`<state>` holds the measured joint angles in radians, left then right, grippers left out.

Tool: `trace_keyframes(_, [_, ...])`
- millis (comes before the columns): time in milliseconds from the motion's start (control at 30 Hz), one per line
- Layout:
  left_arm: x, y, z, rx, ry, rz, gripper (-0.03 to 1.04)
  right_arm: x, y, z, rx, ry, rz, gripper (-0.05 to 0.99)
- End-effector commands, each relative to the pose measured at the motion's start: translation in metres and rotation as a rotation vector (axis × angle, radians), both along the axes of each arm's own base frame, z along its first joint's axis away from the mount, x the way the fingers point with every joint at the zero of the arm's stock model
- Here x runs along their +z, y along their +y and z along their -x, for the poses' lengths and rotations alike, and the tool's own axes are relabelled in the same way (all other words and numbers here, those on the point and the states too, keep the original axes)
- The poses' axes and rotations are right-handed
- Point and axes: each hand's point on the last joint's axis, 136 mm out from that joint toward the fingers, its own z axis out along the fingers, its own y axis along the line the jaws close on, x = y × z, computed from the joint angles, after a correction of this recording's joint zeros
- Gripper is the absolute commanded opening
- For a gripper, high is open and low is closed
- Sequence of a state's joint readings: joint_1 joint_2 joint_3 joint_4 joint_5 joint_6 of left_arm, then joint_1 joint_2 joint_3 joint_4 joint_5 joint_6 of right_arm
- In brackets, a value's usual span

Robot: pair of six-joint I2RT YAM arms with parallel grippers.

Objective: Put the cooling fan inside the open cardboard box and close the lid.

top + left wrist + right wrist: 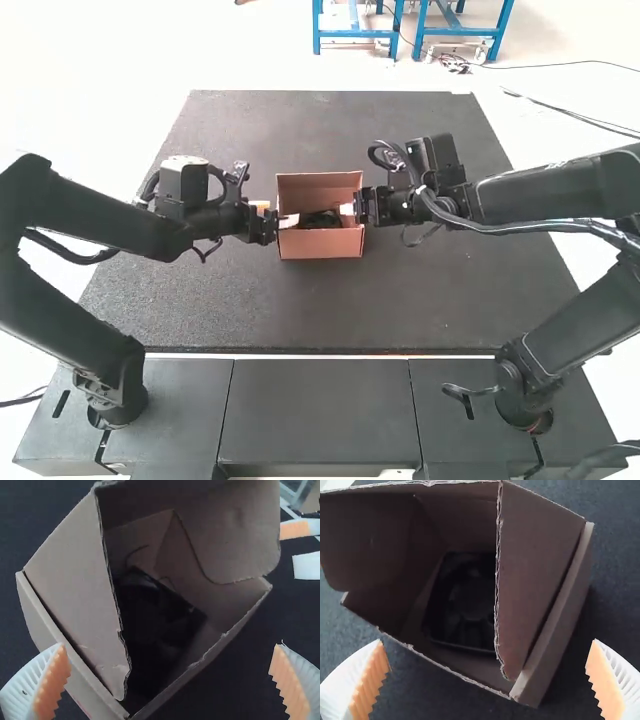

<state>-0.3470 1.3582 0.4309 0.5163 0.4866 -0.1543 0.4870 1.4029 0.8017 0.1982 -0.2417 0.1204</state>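
Cooling fan (465,605) is seen inside the cardboard box (320,228), apparently flat on the floor, face toward the opening. Box long axis is laid from left gripper (167,680) to right gripper (480,680). Lid is stood open. Both jaw pairs are spread, with a box end just ahead of each.

1. You see the cardboard box (320,242) flanked: left gripper (267,226) just beside its left wall, right gripper (352,208) just beside its right.
2. The raised lid (318,187) walls its far side.
3. The cooling fan (465,605) lies on its floor.
4. Bare mat (330,300) lies on its near side.
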Motion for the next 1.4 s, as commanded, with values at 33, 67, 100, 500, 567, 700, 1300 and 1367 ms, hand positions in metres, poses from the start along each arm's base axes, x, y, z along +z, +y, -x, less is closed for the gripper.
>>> trace_keyframes(33, [0.055, -0.010, 0.005, -0.067, -0.079, 0.090, 0.93, -0.002, -0.011, 0.007, -0.051, -0.002, 0.004, 0.91])
trace_keyframes(67, [0.066, -0.010, 0.007, -0.072, -0.091, 0.100, 0.93, -0.003, -0.013, 0.008, -0.056, -0.003, 0.010, 0.91])
trace_keyframes(100, [0.078, -0.009, 0.008, -0.072, -0.109, 0.108, 0.93, -0.003, -0.015, 0.009, -0.060, -0.004, 0.011, 0.91])
trace_keyframes(500, [0.254, 0.017, 0.015, -0.073, -0.328, 0.219, 0.93, -0.035, -0.041, 0.036, 0.002, 0.093, 0.169, 0.91])
trace_keyframes(567, [0.252, 0.012, -0.011, -0.048, -0.324, 0.228, 0.93, -0.020, -0.037, 0.046, 0.040, 0.106, 0.140, 0.91])
trace_keyframes(700, [0.242, -0.009, -0.059, -0.022, -0.323, 0.247, 0.93, 0.029, -0.031, 0.062, 0.072, 0.043, 0.055, 0.91])
trace_keyframes(1300, [0.080, -0.077, -0.082, -0.117, -0.024, 0.099, 0.92, 0.153, -0.005, 0.119, 0.188, -0.017, -0.162, 0.91])
trace_keyframes(1367, [0.062, -0.073, -0.073, -0.124, 0.006, 0.059, 0.93, 0.158, -0.003, 0.117, 0.188, -0.020, -0.163, 0.91])
